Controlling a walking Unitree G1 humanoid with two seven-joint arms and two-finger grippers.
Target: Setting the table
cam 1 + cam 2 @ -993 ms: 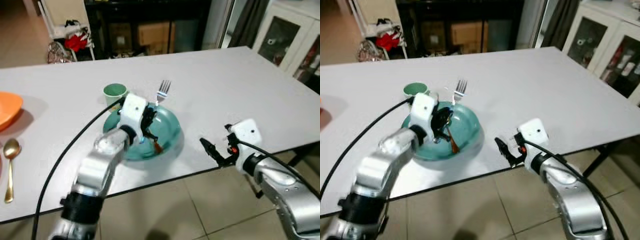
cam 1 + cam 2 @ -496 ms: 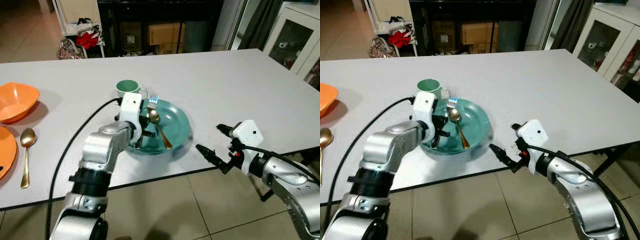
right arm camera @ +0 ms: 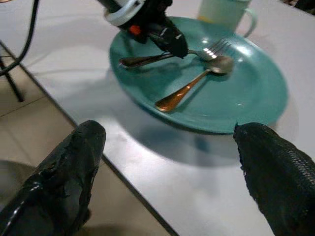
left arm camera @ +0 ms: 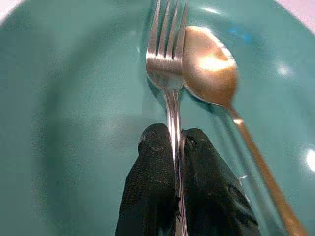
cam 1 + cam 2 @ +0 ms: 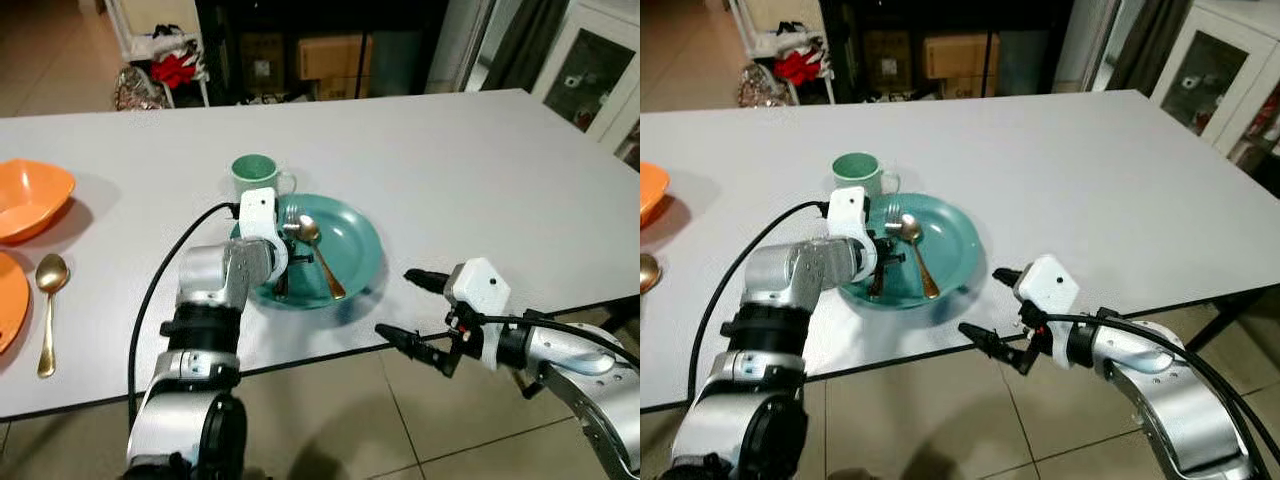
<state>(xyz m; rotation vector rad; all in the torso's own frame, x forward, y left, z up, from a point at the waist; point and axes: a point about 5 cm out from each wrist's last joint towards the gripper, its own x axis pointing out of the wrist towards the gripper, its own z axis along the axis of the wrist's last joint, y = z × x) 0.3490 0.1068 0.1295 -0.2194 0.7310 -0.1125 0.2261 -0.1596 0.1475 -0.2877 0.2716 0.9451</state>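
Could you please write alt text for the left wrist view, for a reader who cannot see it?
The left gripper pinches the handle of a silver fork lying on a teal plate, tines pointing away. A gold spoon lies beside the fork, its bowl touching the tines.

Table before me: white table (image 5: 480, 150), over tiled floor.
Near my edge: teal plate (image 5: 355, 235).
Behind the plate: green mug (image 5: 254, 178).
Far left: orange bowl (image 5: 30, 198), orange plate (image 5: 8, 312), gold spoon (image 5: 47, 310).

Silver fork (image 4: 167, 73) pinched by my left gripper (image 4: 176, 147), flat on teal plate (image 5: 355, 240), touching gold spoon (image 4: 211, 69), green mug (image 5: 254, 177) just beyond.
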